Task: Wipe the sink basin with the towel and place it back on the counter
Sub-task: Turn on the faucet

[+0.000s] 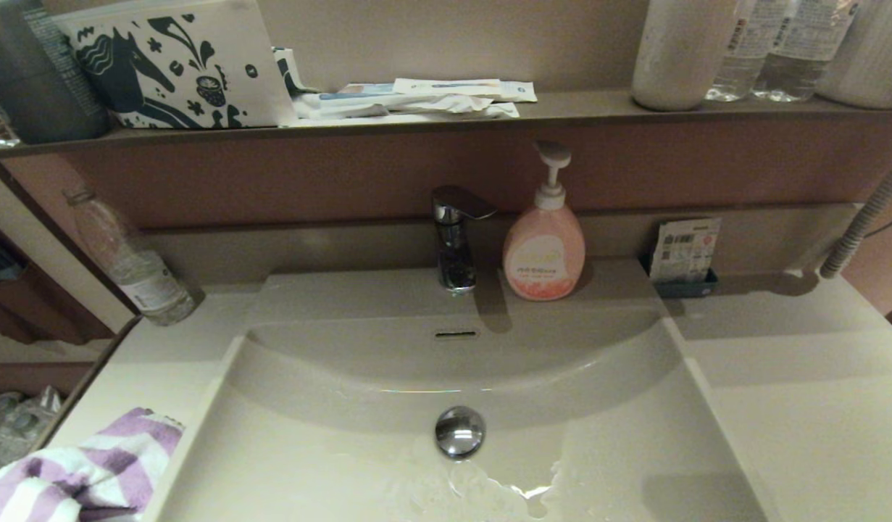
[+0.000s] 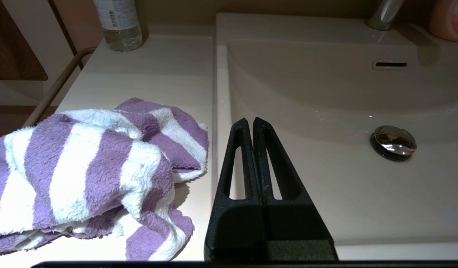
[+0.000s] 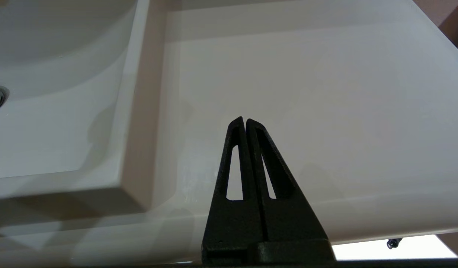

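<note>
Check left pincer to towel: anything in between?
Nothing visible. The left pincer, shut and empty, sits at the basin's edge, with the towel bunched right beside it on the counter. Only bare counter lies between them. The water bottle stands farther back, off that path.

Towel [image 1: 76, 471] cut off at the head view's lower left corner.
</note>
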